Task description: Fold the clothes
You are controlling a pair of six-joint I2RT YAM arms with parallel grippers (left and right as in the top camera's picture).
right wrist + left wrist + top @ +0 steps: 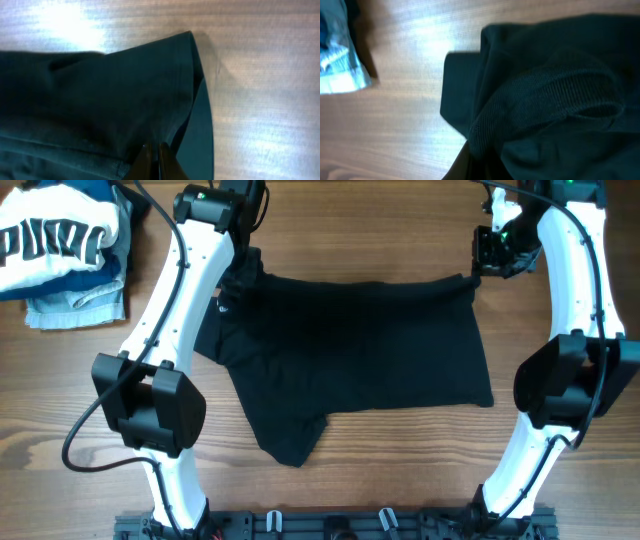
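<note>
From my station I count one black T-shirt [360, 350] on the one wooden table [60, 400]. At the table's far left corner sits one pile of clothes [65, 255]. In it I can tell three garments apart: one white top with PUMA lettering [55, 240], one dark blue piece [98, 188] and one pale blue piece [78, 305]. That makes four garments in all. Two arms show, the left arm [170, 310] and the right arm [585, 290], each with one gripper, so two: the left gripper [243, 275] and the right gripper [154, 157]
</note>
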